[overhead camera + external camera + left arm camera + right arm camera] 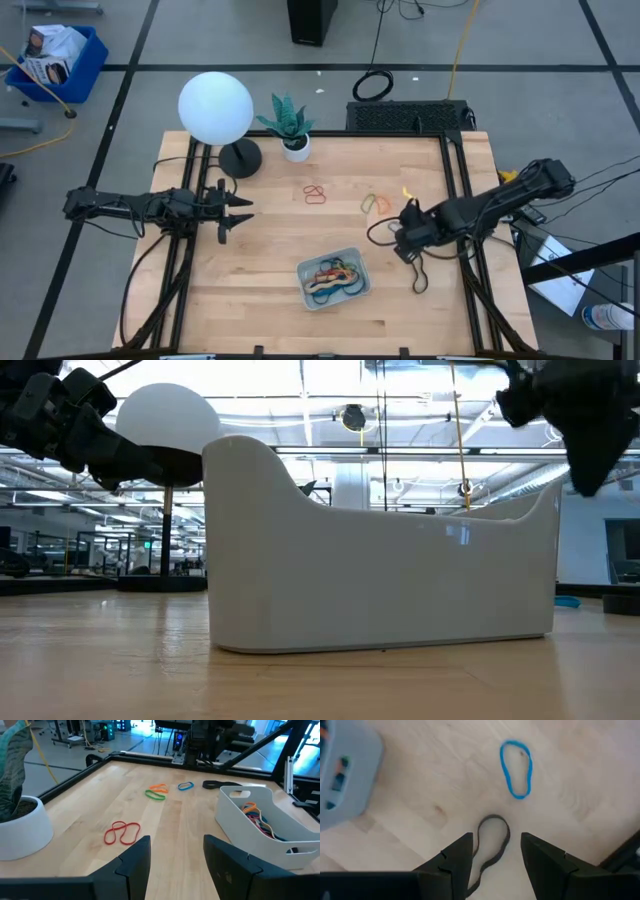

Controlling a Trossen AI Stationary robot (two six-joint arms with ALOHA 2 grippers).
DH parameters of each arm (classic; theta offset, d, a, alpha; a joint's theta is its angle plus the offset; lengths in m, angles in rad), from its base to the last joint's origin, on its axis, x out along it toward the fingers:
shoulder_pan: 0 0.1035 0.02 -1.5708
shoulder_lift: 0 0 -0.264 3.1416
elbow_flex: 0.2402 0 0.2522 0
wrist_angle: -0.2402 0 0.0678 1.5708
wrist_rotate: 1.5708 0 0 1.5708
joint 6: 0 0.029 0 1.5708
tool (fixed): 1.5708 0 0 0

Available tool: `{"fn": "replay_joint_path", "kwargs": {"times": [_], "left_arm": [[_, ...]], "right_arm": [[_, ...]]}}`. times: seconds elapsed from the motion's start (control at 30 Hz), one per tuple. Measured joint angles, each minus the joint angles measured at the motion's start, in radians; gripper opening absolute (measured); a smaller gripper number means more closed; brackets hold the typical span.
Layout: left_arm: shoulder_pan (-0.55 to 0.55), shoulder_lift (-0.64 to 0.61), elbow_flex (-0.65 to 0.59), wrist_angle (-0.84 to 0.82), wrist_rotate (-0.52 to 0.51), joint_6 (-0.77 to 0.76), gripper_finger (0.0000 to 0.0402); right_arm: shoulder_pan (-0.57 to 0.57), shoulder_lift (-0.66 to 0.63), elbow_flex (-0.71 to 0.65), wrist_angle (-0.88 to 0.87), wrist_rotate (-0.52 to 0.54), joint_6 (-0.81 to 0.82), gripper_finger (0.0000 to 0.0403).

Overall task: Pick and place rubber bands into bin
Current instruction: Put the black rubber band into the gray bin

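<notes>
Five rubber bands lie loose on the tabletop [250, 300]: one red rubber band [121, 833] twisted into a figure-eight, one green band [155, 795] touching one orange band [160, 788], one blue band [516, 768] and one black band [490, 843]. The right claw [495, 855] hangs well above the black band with its two fingers apart and nothing between them; the blue band lies a little beyond it, and the bin [334, 279] sits off to one side of it. The left claw [175, 865] hovers, fingers apart and empty, with the red band just ahead of it and the bin ahead to the other side. The one bin holds a tangle of bands in black, blue, orange and red, too knotted to count.
</notes>
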Motion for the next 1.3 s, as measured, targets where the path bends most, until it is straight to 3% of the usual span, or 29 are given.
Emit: {"fn": "replay_joint_path", "kwargs": {"times": [0.2,0.4,0.53,1.3], "left_arm": [[0.0,0.0,0.0,0.0,0.0,-0.04,0.0189],[0.0,0.0,0.0,0.0,0.0,-0.053,0.0189],[0.0,0.0,0.0,0.0,0.0,-0.071,0.0189],[0.0,0.0,0.0,0.0,0.0,-0.072,0.0189]], "right_arm": [[0.0,-0.015,-0.181,0.127,-0.119,0.07,0.016],[0.001,-0.023,-0.385,0.418,-0.149,0.095,0.0159],[0.001,-0.024,-0.466,0.519,-0.148,0.103,0.0163],[-0.001,-0.048,-0.494,0.552,-0.171,0.073,0.0161]]}}
